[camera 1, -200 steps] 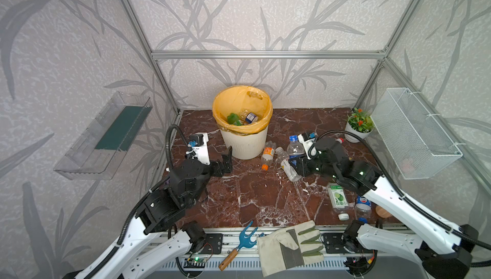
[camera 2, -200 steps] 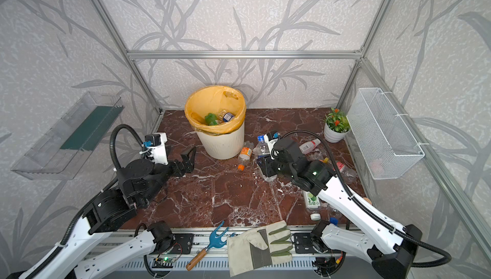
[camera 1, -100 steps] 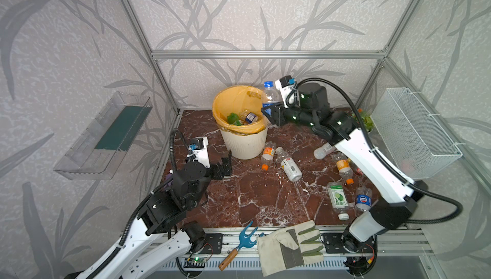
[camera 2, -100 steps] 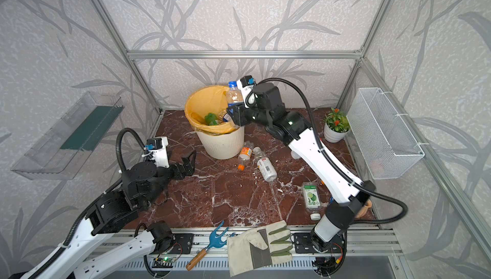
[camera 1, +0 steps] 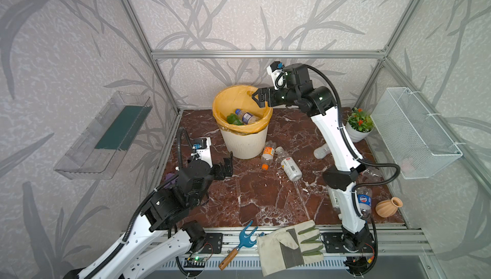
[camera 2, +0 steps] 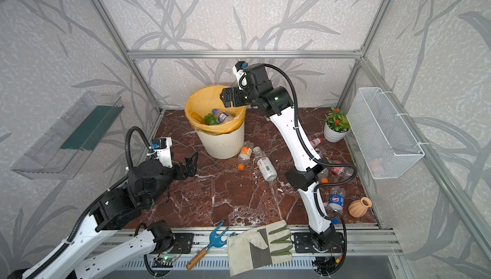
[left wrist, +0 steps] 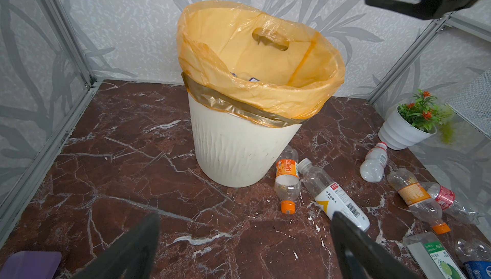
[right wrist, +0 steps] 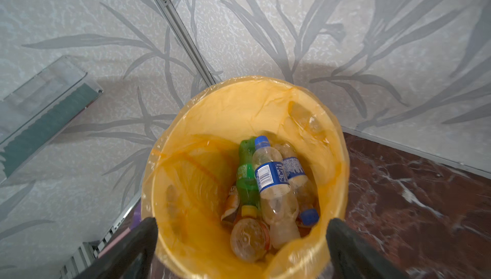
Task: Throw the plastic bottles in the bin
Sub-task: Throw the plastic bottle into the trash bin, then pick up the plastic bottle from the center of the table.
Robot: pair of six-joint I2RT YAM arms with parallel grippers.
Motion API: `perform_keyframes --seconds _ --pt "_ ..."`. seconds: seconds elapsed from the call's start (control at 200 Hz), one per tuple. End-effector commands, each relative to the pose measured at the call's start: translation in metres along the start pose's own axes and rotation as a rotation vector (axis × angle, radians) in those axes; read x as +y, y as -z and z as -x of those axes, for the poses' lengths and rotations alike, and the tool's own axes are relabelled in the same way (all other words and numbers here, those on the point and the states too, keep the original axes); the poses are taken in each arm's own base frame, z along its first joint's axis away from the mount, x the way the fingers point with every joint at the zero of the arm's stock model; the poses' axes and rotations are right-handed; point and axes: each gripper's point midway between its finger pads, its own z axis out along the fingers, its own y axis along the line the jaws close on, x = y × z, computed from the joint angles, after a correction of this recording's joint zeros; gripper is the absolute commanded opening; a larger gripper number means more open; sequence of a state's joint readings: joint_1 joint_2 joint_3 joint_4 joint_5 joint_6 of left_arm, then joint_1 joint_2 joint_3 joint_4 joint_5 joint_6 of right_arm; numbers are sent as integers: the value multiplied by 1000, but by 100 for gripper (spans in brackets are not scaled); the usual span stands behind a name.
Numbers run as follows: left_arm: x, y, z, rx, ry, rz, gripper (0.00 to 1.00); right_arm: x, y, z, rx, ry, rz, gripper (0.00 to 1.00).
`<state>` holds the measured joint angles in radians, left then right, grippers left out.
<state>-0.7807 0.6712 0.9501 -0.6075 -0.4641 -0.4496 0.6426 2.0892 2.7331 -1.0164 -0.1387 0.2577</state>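
**Count of items, by kind.** One bin (camera 1: 243, 144), lined with one yellow-orange bag (left wrist: 239, 97). Plastic bottles (left wrist: 332, 198) on the floor, left wrist view, seven:
- two orange-labelled bottles (left wrist: 287, 170)
- one white-labelled bottle (left wrist: 336, 200)
- one milky bottle (left wrist: 373, 164)
- one red-labelled bottle (left wrist: 446, 198)
- one green-labelled bottle (left wrist: 435, 257)
- one blue-labelled bottle (left wrist: 477, 269)

Inside the bin, right wrist view, at least four:
- one green bottle (right wrist: 245, 174)
- two blue-banded bottles (right wrist: 271, 176)
- one end-on bottle (right wrist: 248, 237)

Any deeper ones are hidden.

Also one each of potted plant (camera 1: 358, 126), wire-mesh basket (camera 1: 414, 131), terracotta vase (camera 1: 388, 207), work glove (camera 1: 289, 245), hand fork (camera 1: 245, 237) and clear wall shelf (camera 1: 103, 136).
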Motion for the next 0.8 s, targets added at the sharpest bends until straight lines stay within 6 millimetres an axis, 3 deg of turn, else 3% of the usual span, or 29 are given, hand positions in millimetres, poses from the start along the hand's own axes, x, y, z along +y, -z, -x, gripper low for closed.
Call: perform_keyframes --seconds 0.0,0.02,0.03,0.035,0.155,0.36,0.455,0.595,0.655,0.795 --pt "-5 -4 -1 14 21 -12 99 21 66 24 -153 113 1 99" --pt "-6 -5 -2 19 19 -13 99 22 78 28 -195 116 3 99" --pt "-7 -5 -2 20 22 -14 99 19 74 22 -189 115 -2 99" --pt "-7 -6 -3 20 22 -14 99 21 83 26 -212 118 1 99" --pt "-11 -9 -8 36 29 -28 99 0 120 -13 -247 140 -75 99" --pt "-10 -14 -15 35 56 -19 99 -71 145 -122 -52 124 -304 99" --pt "-7 -16 -20 43 68 -5 99 -107 136 -189 115 38 -363 99" --pt "-6 -17 -22 40 81 -1 99 -126 111 -268 300 -50 -361 99" --pt "-6 -17 -22 37 84 -1 99 -128 97 -290 345 -80 -340 100" --pt "-14 -19 -24 49 64 -40 99 -126 69 -318 423 -126 -281 89"
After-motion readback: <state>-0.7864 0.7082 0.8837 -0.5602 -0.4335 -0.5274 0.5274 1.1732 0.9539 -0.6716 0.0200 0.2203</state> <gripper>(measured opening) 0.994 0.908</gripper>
